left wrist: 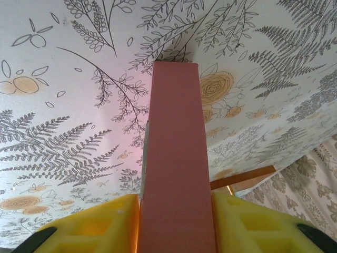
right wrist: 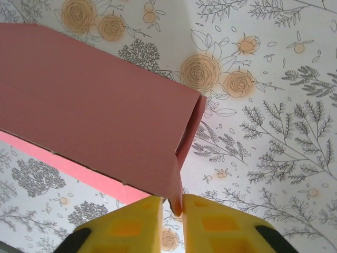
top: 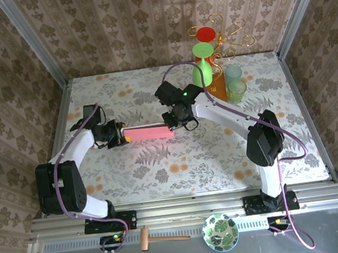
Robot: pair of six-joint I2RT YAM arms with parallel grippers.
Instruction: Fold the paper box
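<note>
Pink paper box (top: 148,133) clamped in left tool (left wrist: 176,205); right tool (right wrist: 172,203) narrowly open astride its edge.

Counted:
- paper box (top: 148,133): one, pink, on tabletop (top: 162,170).
- arms: two.
- grippers: two. left gripper (top: 123,139) at one end of paper box, right gripper (top: 172,125) at other end.
- stem glasses: two. green stem glass (top: 201,71) and red stem glass (top: 205,34), behind paper box, to right.
- see-through cups: two (top: 233,73) (top: 237,91), same far side.
- gold wire stand (top: 235,36): one.
- orange block (top: 220,90): one.
- wooden hammer (top: 154,238): one, near side of paper box.
- leafy bowl (top: 221,232): one, same near side.
</note>
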